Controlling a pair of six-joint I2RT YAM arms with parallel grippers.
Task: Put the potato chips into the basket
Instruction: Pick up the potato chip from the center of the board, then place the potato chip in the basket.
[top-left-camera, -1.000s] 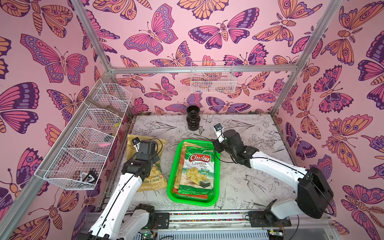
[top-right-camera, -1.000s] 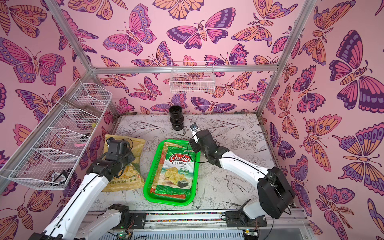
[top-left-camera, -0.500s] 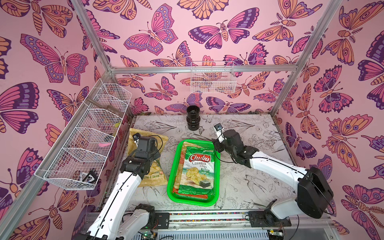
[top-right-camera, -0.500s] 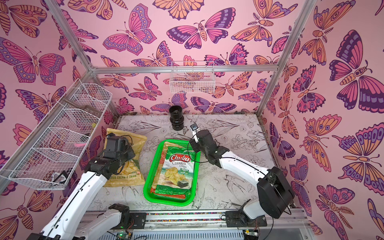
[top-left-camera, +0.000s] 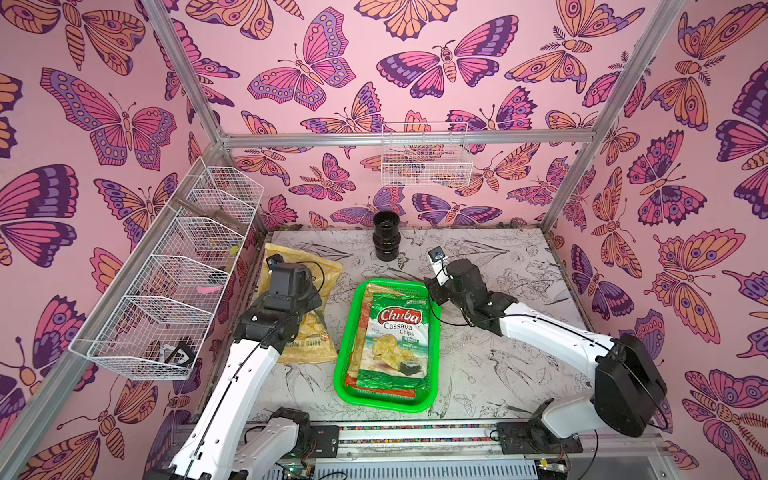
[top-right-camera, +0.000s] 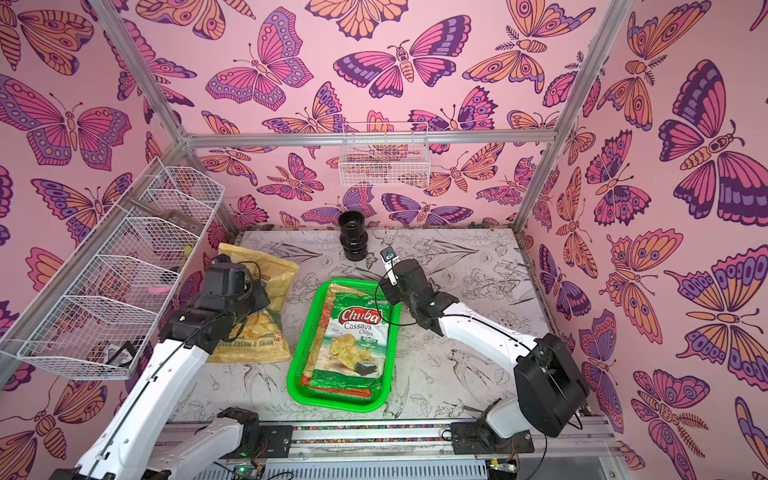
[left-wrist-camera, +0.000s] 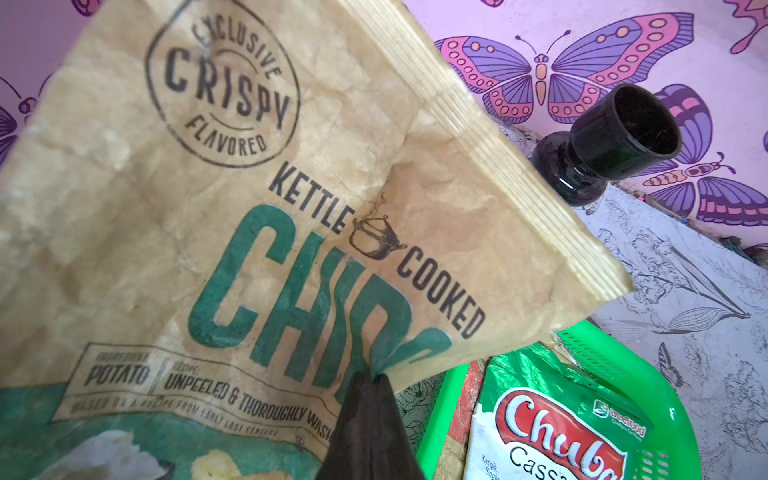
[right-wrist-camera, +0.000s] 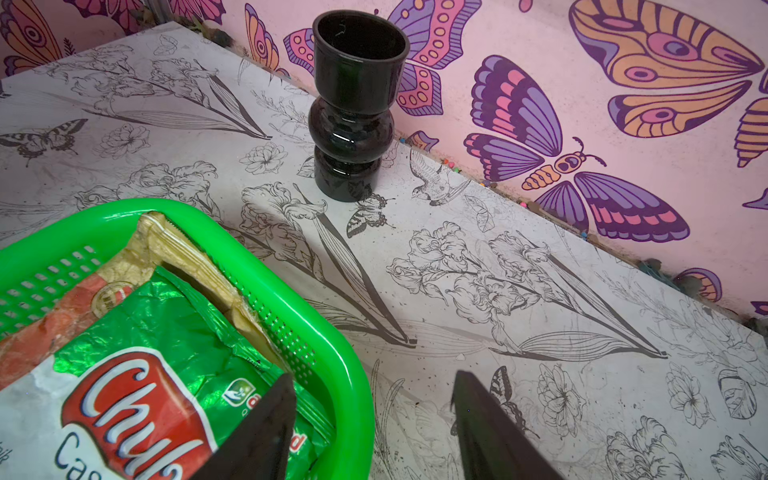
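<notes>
Tan chip bag (top-left-camera: 309, 347), marked sour cream and onion, held up by the left gripper on the robot's left of the green basket (top-left-camera: 382, 406), just beside it and not yet inside; in the left wrist view the same bag (left-wrist-camera: 249, 199) fills the picture, with one sealed corner showing in front of the basket rim (left-wrist-camera: 665, 399). Whether its lower end rests on the table (top-left-camera: 498, 365) or hangs clear cannot be told.

Left gripper (left-wrist-camera: 371, 377) clamped tight on a small pucker of foil gathered from the bag's printed face, near the green lettering; the foil wrinkles toward that pinch.

Judged handling: the bag looks light, air-filled and crinkly; the skin is soft and slick, the contents brittle; a thin pinch of foil may slip or tear under a swing, so the flat ribbed seam along the top edge looks the firmer hold; squeezing the belly would likely crush chips.

Inside the basket, a green and white Cassava bag (top-left-camera: 395, 340) on top of a stack; an orange edge (top-left-camera: 360, 328) and a tan edge (right-wrist-camera: 178, 249) show beneath; the stack nearly fills the basket, so the next bag would probably sit on top.

Right gripper (right-wrist-camera: 374, 432) spread apart and holding nothing, one finger above the Cassava bag, its partner above the table beyond the rim.

Black vase (top-left-camera: 386, 235) upright near the back wall, well apart from the bags.
</notes>
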